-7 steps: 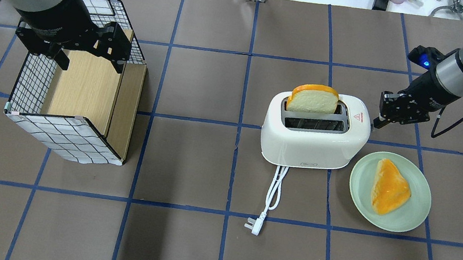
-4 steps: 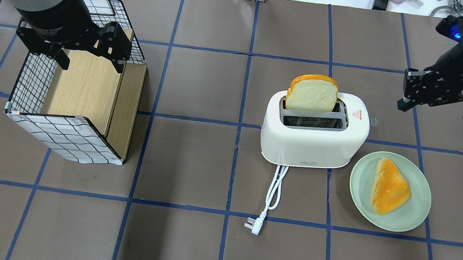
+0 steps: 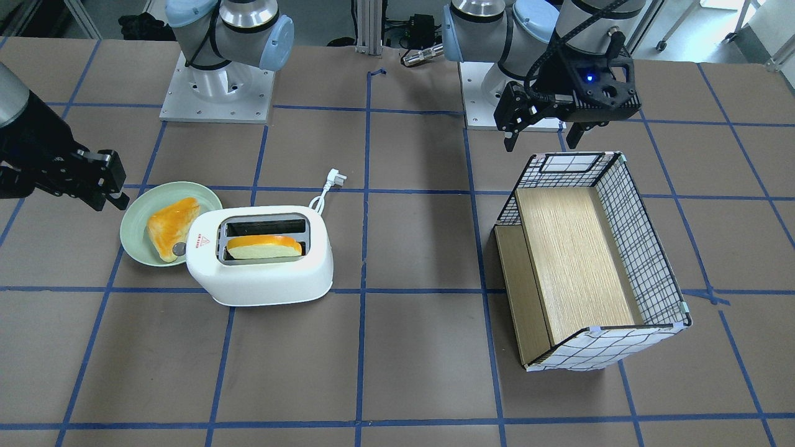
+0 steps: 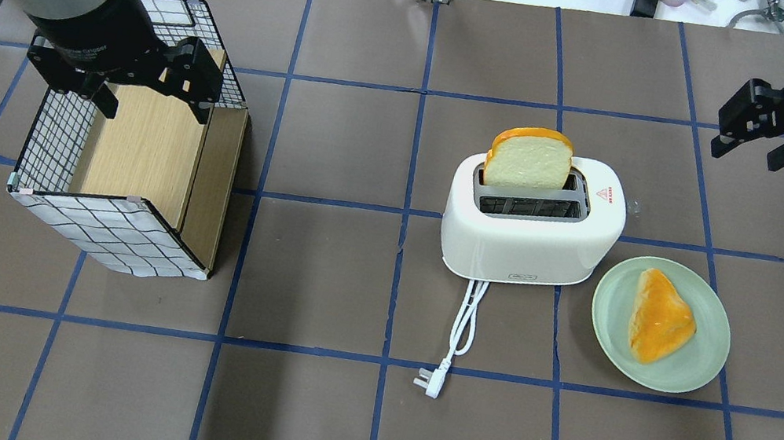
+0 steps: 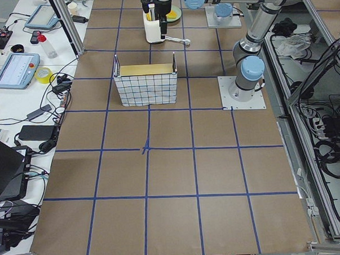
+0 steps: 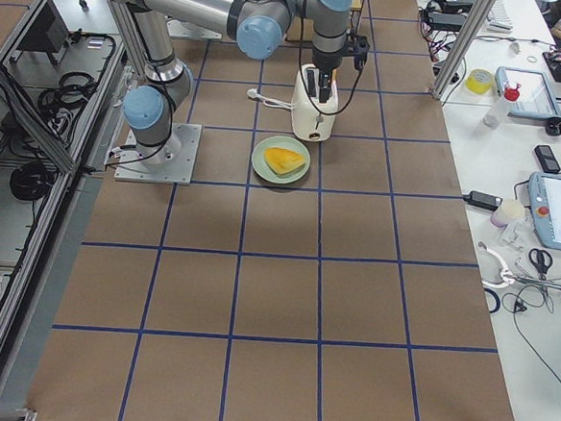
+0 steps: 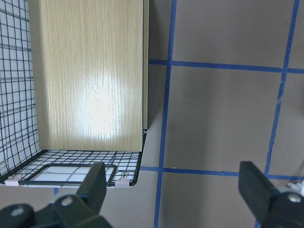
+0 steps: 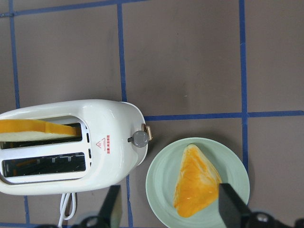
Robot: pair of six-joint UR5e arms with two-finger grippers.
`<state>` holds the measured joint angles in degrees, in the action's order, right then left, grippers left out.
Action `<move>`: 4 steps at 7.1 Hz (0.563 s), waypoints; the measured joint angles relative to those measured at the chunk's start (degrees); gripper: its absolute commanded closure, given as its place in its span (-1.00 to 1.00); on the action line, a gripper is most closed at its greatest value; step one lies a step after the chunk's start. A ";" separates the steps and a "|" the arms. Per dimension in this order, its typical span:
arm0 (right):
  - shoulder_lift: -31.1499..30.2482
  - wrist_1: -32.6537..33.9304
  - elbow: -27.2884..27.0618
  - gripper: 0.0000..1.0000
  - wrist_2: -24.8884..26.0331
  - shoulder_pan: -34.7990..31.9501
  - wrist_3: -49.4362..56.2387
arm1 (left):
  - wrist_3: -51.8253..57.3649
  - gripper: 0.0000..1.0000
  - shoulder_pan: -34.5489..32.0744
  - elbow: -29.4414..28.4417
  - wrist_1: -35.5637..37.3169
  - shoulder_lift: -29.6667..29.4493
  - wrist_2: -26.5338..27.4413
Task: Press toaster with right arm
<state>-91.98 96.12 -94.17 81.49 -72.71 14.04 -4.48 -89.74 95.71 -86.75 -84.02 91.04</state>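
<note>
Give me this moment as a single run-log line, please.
right gripper: open, clear of toaster | bread slice: upright in one slot, other slot empty | left gripper: open above basket

The right gripper has drawn back from the toaster's knob end toward the bench's far right corner, fingers now spread. The bread slice stands higher in its slot.

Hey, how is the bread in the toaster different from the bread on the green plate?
The toaster slice stands upright in one slot of the toaster; the plate piece lies flat on the green plate. The toaster slice is squarish, pale-faced with an orange crust; the plate piece is triangular and orange all over. Both are bread.
</note>
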 measured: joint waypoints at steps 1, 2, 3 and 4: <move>-0.80 -0.55 1.46 -1.00 1.05 -1.58 -3.90 | 0.00 -1.00 0.00 0.00 0.00 0.00 -0.02; -0.86 -0.96 2.71 -1.00 3.06 -4.95 -9.45 | 0.00 -1.00 0.00 0.00 0.00 0.00 -0.02; -0.31 -0.14 3.44 -1.00 5.49 -9.44 -15.54 | 0.00 -1.00 0.00 0.00 0.00 0.00 -0.05; 0.59 1.51 3.82 -1.00 7.60 -13.20 -20.35 | 0.00 -1.00 0.00 0.00 0.00 0.00 -0.06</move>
<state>-91.39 97.63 -90.35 89.09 -85.91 -6.31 -4.48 -89.74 95.71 -86.75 -84.02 90.98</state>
